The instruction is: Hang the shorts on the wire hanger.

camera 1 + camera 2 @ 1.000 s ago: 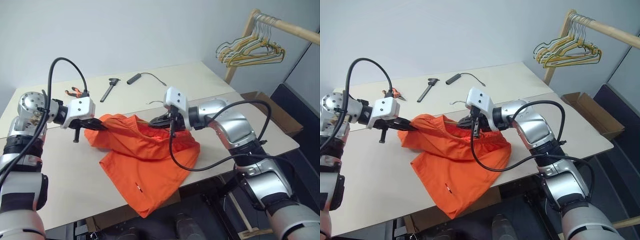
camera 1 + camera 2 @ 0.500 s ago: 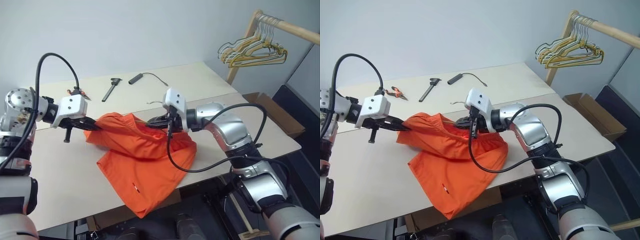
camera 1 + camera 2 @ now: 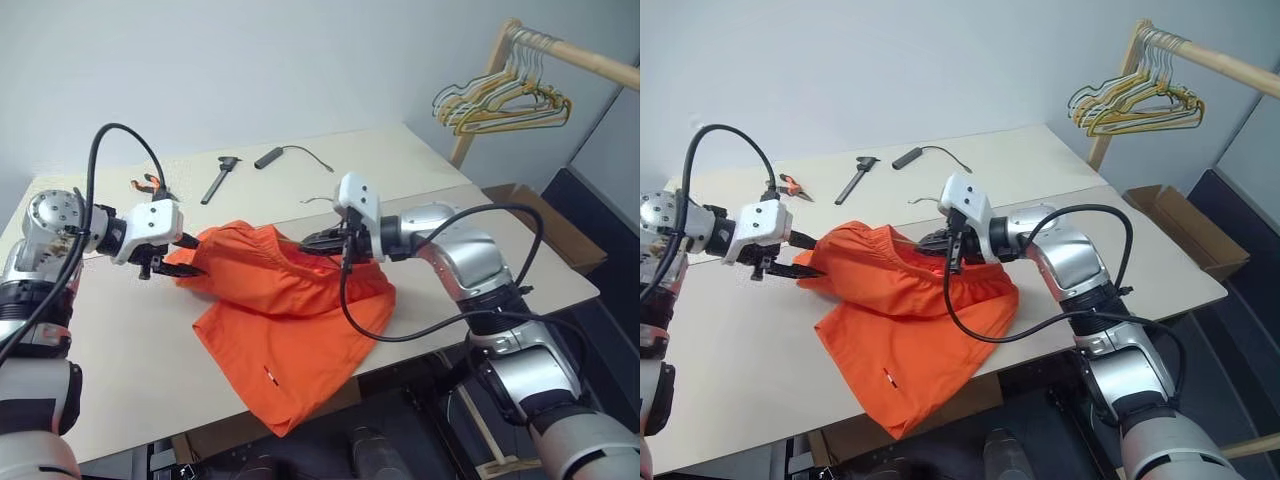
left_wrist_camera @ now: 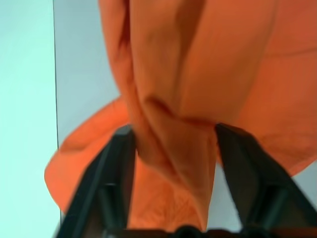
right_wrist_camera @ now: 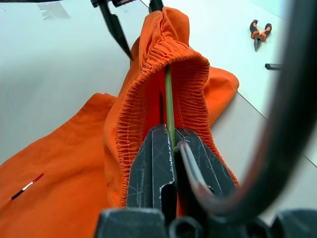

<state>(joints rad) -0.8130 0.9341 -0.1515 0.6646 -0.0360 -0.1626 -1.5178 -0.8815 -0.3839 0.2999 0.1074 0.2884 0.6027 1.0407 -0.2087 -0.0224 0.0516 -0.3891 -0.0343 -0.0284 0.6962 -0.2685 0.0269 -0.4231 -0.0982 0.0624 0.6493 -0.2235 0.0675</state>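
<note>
The left gripper (image 3: 183, 259), pinched on the shorts' (image 3: 285, 325) edge a second ago, now stands with its fingers spread and cloth loose between them, left of centre. The right gripper (image 5: 171, 148) stays pressed shut on the hanger (image 5: 169, 101) wire inside the waistband, mid-frame above the table (image 3: 400, 170). Judgement: the wire appears seated on that side, so the left release looks deliberate.

Pale cream counter (image 3: 420, 170), seam across the middle. Lying on it — orange shorts (image 3: 290, 320), lower leg draped over the near edge; at the far side, orange-handled pliers (image 3: 148, 184), a black tool (image 3: 218, 178), a black cylinder with a thin cable (image 3: 268, 157).
</note>
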